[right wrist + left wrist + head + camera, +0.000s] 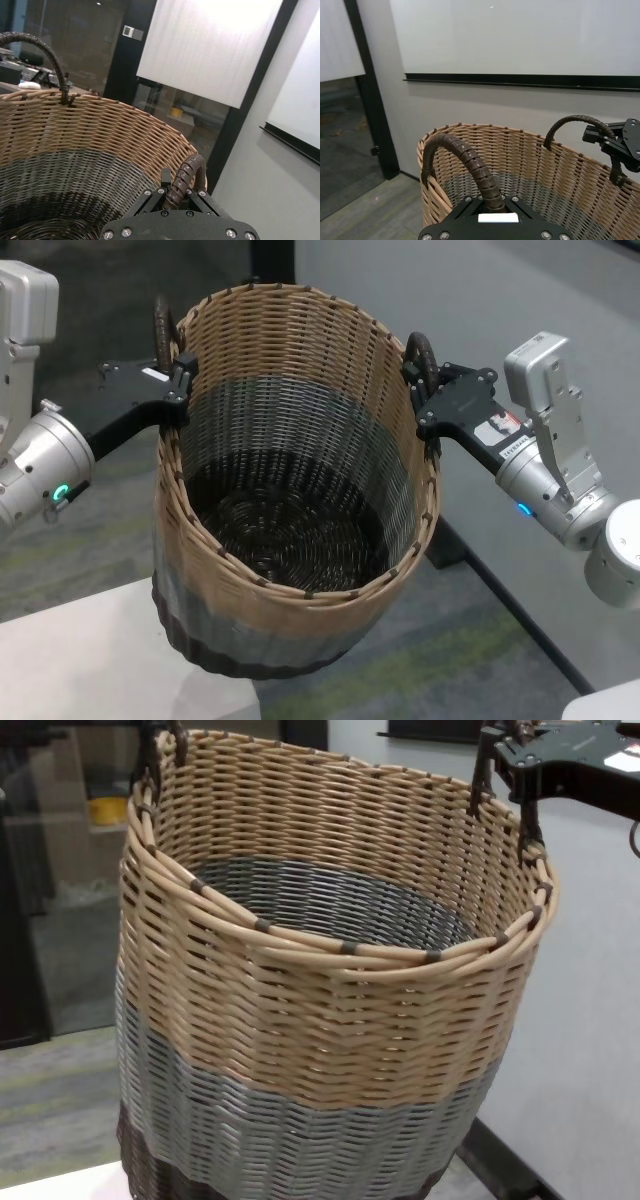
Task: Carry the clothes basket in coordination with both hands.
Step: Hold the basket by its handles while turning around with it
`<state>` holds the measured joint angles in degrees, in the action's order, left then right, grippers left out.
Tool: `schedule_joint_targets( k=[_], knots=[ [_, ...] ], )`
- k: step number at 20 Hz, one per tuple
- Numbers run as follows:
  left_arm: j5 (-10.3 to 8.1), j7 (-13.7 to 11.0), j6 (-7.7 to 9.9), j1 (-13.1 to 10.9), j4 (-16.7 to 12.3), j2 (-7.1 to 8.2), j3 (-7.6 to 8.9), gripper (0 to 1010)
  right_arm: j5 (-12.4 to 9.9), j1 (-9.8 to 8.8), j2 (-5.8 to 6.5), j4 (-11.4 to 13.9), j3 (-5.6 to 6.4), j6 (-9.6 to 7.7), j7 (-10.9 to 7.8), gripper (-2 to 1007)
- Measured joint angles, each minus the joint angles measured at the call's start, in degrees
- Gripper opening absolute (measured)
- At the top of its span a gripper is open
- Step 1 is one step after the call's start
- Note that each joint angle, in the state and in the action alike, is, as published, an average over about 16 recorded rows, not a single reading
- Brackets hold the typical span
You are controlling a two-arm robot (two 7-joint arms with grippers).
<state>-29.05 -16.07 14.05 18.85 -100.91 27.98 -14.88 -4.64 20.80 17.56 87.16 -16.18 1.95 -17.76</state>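
Left gripper (182,380) and right gripper (418,380) each clamp a loop handle of the clothes basket (290,490). The basket hangs tilted over the white surface (90,660). Both arms should move level and at one pace.

Woven clothes basket (300,530): tan top, grey band, dark brown base.

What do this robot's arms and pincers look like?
Both arms are thick silver-and-white cylinders. The left arm has a teal light ring, the right arm a small blue light. The left pincer and right pincer are flat black plates with screws.
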Motion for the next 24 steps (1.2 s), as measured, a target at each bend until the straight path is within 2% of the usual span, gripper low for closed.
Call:
schedule_joint_targets(
  k=[24],
  knots=[
    [0.00,0.00,0.00,0.00,0.00,0.00,0.00,0,0.00,0.00,0.00,0.00,0.00,0.00,0.00,66]
  ],
)
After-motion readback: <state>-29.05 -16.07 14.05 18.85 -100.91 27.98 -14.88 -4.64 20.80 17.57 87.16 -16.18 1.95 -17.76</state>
